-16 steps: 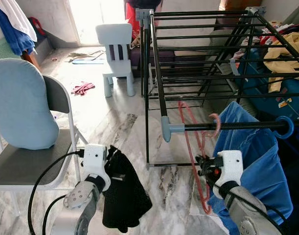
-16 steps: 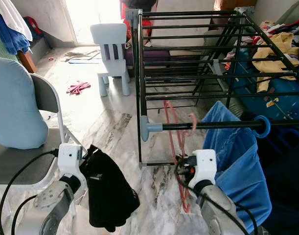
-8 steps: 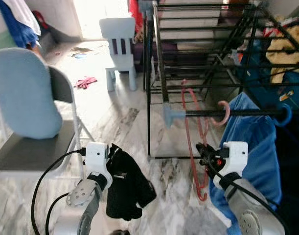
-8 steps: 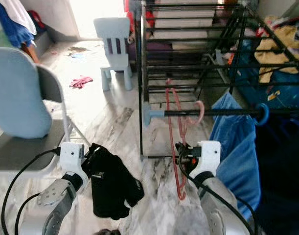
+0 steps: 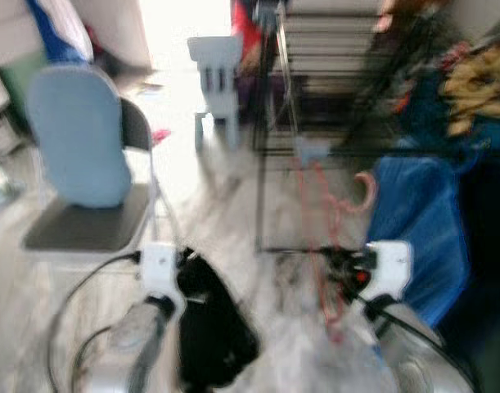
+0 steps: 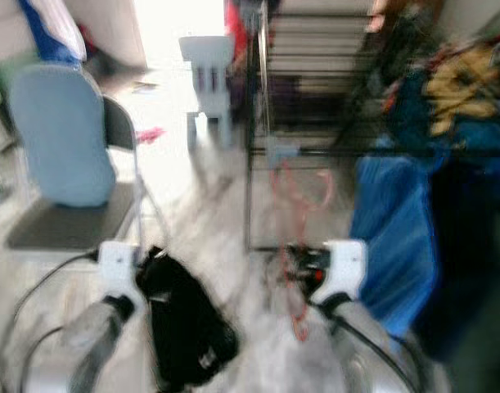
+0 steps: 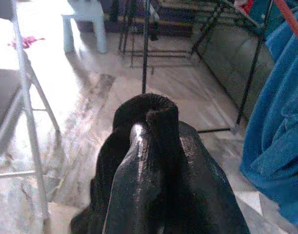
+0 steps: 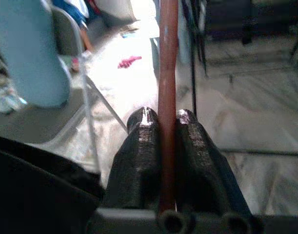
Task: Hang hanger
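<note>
1. Hanger, red and thin, sits pinched between the two black fingers of the right gripper, low in front of the drying rack.
2. Its pink hook rises beside a blue cloth draped on the rack (head views are blurred).
3. Left gripper holds a black garment pinched between its fingers.
4. A folding chair stands to the left on the marble floor.
</note>
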Controlling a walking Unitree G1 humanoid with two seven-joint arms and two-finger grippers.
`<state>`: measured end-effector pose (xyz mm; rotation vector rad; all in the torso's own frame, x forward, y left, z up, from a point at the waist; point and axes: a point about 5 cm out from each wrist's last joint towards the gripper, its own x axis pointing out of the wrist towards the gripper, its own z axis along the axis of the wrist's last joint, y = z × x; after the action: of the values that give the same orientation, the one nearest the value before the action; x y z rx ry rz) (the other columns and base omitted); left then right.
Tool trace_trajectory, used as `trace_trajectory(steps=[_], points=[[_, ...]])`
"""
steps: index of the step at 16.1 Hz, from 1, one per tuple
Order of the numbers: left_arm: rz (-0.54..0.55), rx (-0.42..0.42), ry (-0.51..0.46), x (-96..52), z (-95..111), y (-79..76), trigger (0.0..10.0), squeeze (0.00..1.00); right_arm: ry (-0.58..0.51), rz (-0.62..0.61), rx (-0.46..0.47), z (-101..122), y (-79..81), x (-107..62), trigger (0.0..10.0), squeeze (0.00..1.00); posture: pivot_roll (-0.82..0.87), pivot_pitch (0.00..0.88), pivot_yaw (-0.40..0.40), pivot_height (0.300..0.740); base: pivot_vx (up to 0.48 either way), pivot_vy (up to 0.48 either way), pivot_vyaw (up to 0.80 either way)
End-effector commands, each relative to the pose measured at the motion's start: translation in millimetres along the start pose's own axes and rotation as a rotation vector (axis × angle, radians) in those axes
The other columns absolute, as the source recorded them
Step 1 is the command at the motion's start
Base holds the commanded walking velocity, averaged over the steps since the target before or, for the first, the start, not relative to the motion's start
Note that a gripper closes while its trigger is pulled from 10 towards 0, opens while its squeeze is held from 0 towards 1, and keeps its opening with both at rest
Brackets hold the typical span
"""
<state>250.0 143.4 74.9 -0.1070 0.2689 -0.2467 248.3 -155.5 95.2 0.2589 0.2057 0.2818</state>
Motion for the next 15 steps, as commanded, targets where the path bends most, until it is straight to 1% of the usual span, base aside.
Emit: trace_trajectory(steps=[1, 3, 5, 6, 8, 9, 10, 12, 14, 15], points=[[-0.014, 0.012, -0.042, 0.9, 8, -4.6, 10.0, 0.00, -0.032, -0.031, -0.043, 10, -6.0, -0.2, 10.0, 0.00, -0.12, 0.000, 0.013, 0.740, -0.341, 0.000, 0.00], [-0.016, 0.014, -0.041, 0.7, 8, -4.8, 10.0, 0.00, -0.011, -0.045, -0.051, 8, -6.4, 2.0, 10.0, 0.00, -0.12, 0.000, 0.013, 0.740, -0.341, 0.000, 0.00], [-0.017, 0.016, -0.044, 0.8, 9, -5.0, 10.0, 0.00, -0.013, -0.032, -0.046, 9, -3.0, 3.9, 10.0, 0.00, -0.11, 0.000, 0.010, 0.740, -0.343, 0.000, 0.00], [-0.015, 0.012, -0.051, 0.6, 11, -4.7, 10.0, 0.00, -0.026, -0.048, -0.065, 11, -1.7, 5.7, 10.0, 0.00, -0.11, 0.000, 0.009, 0.740, -0.345, 0.000, 0.00], [-0.015, 0.011, -0.053, 0.4, 12, -4.6, 10.0, 0.00, -0.046, -0.113, -0.125, 14, -5.8, 10.9, 10.0, 0.00, -0.11, 0.000, 0.008, 0.740, -0.341, 0.000, 0.00], [-0.016, 0.011, -0.053, 0.3, 12, -4.7, 10.0, 0.00, -0.055, -0.116, -0.135, 15, -6.8, 12.9, 10.0, 0.00, -0.10, 0.000, 0.008, 0.740, -0.341, 0.000, 0.00], [-0.017, 0.011, -0.053, 0.4, 12, -4.7, 10.0, 0.00, -0.084, -0.056, -0.140, 18, -4.7, 14.6, 10.0, 0.00, -0.10, 0.000, 0.007, 0.740, -0.341, 0.000, 0.00], [-0.020, 0.015, -0.050, 0.6, 12, -4.5, 10.0, 0.00, -0.077, -0.075, -0.183, 19, -8.9, 15.6, 10.0, 0.00, -0.10, 0.000, 0.007, 0.740, -0.353, 0.000, 0.00], [-0.025, 0.022, -0.050, 1.0, 13, -4.3, 10.0, 0.00, -0.040, -0.082, -0.155, 15, -10.7, 16.9, 10.0, 0.00, -0.10, 0.000, 0.007, 0.740, -0.358, 0.000, 0.00], [-0.027, 0.026, -0.052, 1.7, 14, -4.2, 10.0, 0.00, -0.042, -0.072, -0.162, 16, -9.9, 17.9, 10.0, 0.00, -0.10, 0.000, 0.007, 0.740, -0.368, 0.000, 0.00]])
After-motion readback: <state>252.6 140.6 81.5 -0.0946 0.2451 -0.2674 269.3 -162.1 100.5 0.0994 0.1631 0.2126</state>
